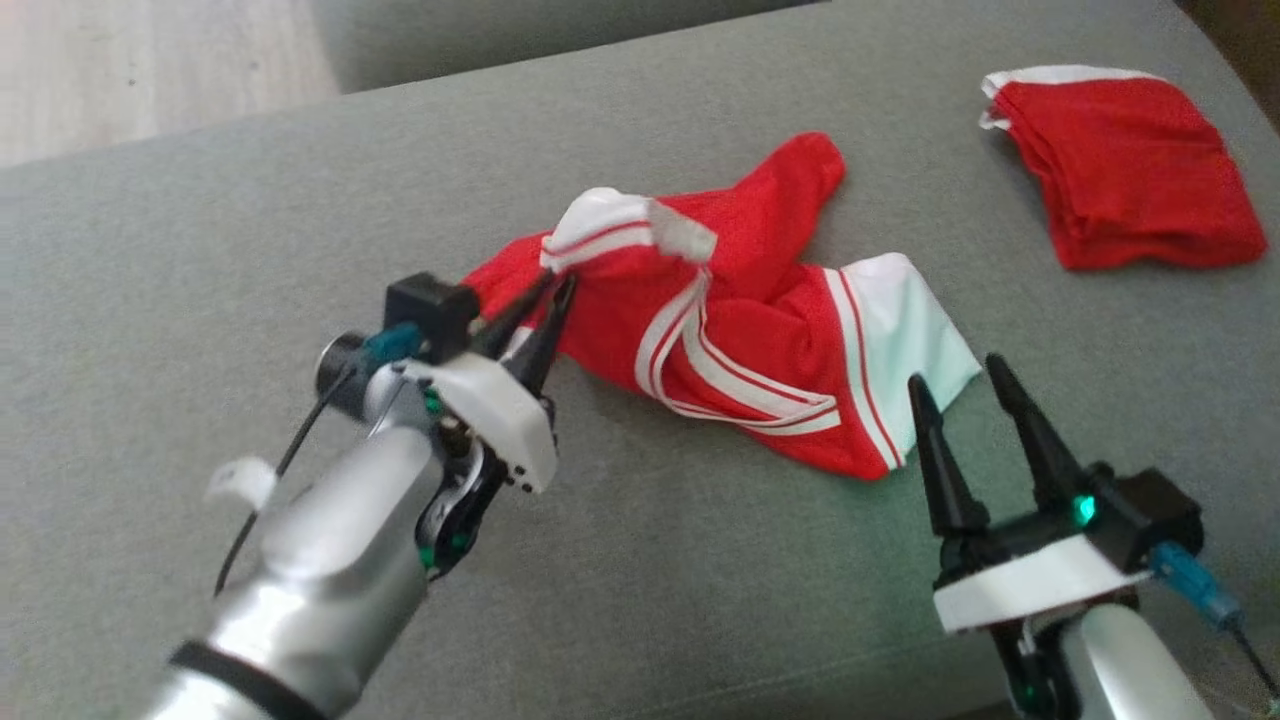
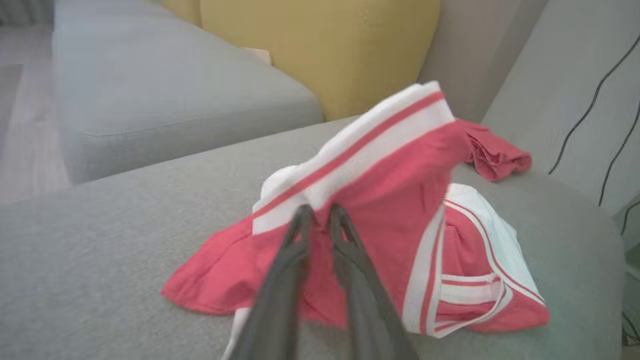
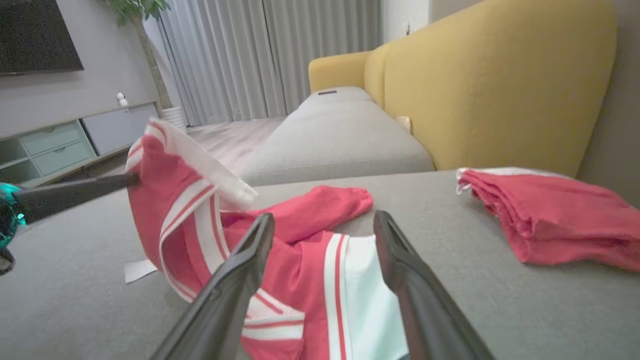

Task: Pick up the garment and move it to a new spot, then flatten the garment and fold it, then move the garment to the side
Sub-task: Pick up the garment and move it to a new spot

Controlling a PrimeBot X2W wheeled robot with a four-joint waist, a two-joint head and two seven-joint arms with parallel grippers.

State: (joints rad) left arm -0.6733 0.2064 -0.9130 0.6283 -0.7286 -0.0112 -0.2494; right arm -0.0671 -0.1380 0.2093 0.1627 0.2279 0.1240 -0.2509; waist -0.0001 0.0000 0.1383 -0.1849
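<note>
Pinching the red-and-white shorts (image 1: 730,340) by the white waistband (image 1: 600,232) — left gripper (image 1: 560,285) is nearly closed, holding that edge off the grey sofa (image 1: 200,250); right gripper (image 1: 955,372) is gaping, empty, near the hem (image 1: 925,320). Light, floppy — probably needing a second waistband grip.

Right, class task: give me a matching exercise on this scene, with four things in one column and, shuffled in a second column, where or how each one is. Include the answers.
Column 1
1. crumpled garment
2. folded garment
3. left gripper
4. right gripper

Column 2
A. fingers spread wide, by the white panel
B. stacked flat at the far right of the grey cushion
C. fingers close together, pinching the raised waistband
D. rumpled in the middle of the cushion

Pairs: 1-D, 2-B, 3-C, 4-A
</note>
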